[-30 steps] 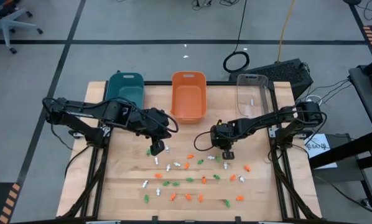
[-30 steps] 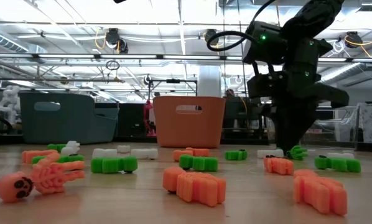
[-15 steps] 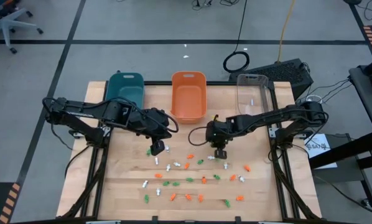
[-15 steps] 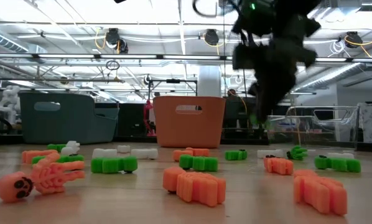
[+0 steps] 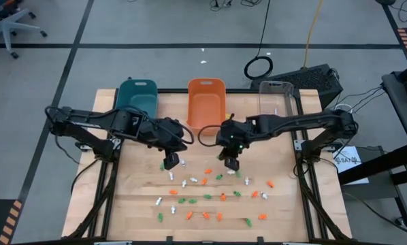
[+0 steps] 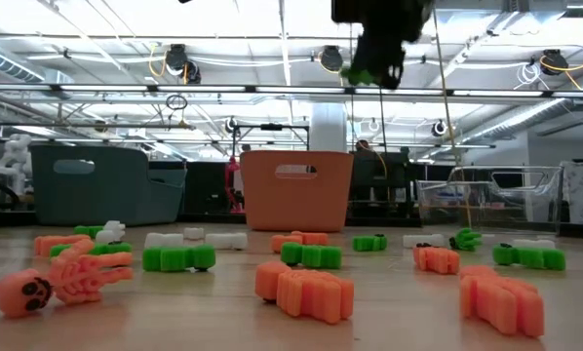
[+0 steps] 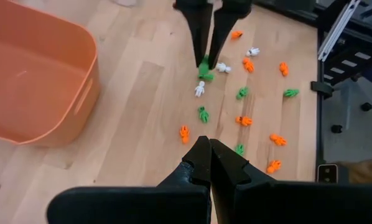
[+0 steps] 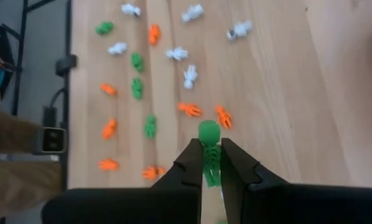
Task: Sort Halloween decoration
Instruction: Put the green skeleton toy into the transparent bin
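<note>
Many tiny orange, white and green Halloween trinkets (image 5: 210, 197) lie scattered on the wooden table's near half. My right gripper (image 5: 231, 162) hangs above them near the table's middle, shut on a green skeleton trinket (image 8: 208, 149). The low view shows that trinket (image 6: 365, 73) high above the table. My left gripper (image 5: 171, 162) hovers left of the middle. Its fingers (image 7: 201, 152) are shut with nothing between them. Teal (image 5: 138, 99), orange (image 5: 207, 105) and clear (image 5: 277, 102) bins stand along the far edge. My right gripper pinches the green skeleton's body (image 8: 209, 163) between its two fingers. The round head (image 8: 208, 132) sticks out past the fingertips. The fingers slant downward from above. The trinket is lifted clear of the table.
The orange bin (image 7: 30, 81) stands just beyond both grippers. Loose trinkets (image 6: 306, 288) cover the table's near half. Bare wood lies between the bins and the trinkets. Black frame rails (image 5: 305, 184) run along the table's left and right sides.
My right gripper has risen well clear of the table with the green skeleton, which is now lifted clear. It has also gone toward the table's left and rolled its wrist. It stays shut.
</note>
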{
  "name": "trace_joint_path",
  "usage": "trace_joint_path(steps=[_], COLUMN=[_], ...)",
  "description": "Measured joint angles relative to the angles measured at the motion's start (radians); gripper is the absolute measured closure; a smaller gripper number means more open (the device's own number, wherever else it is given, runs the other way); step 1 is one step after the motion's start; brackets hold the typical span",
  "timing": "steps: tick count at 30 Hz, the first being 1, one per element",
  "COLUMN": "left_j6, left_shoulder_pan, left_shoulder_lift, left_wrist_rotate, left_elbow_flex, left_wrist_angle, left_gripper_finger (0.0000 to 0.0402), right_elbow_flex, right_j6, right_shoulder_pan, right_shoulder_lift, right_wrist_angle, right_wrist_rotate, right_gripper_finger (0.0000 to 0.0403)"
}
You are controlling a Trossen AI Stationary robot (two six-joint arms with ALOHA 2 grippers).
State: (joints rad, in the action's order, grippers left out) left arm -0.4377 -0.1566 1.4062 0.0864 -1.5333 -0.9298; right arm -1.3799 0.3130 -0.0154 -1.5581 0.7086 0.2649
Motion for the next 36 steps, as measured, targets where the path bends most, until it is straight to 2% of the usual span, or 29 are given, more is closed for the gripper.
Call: trace_joint_path(steps=[6, 11, 21, 30, 36], left_j6=[0.0, 0.0, -0.054, -0.055, -0.053], left_shoulder_pan=[0.0, 0.0, -0.001, 0.0, 0.014], left_shoulder_lift=[-0.047, -0.068, -0.075, -0.085, -0.084], left_wrist_rotate=[0.0, 0.002, -0.008, -0.001, 0.025], left_elbow_flex=[0.0, 0.0, 0.0, 0.0, 0.0], left_wrist_angle=[0.0, 0.002, 0.011, 0.012, 0.084], left_gripper_finger=[0.0402, 0.0402, 0.0402, 0.0402, 0.0402], right_elbow_flex=[-0.179, -0.249, -0.25, -0.24, -0.156], right_j6=[-0.069, -0.072, -0.13, -0.159, -0.14], right_shoulder_pan=[0.003, 0.008, 0.008, 0.009, -0.005], right_shoulder_lift=[0.017, 0.101, 0.371, 0.536, 0.642], right_wrist_angle=[0.221, 0.253, 0.244, 0.221, 0.176], right_wrist_rotate=[-0.054, -0.108, -0.263, -0.266, -0.264], right_gripper_finger=[0.0395, 0.0395, 0.0395, 0.0395, 0.0395])
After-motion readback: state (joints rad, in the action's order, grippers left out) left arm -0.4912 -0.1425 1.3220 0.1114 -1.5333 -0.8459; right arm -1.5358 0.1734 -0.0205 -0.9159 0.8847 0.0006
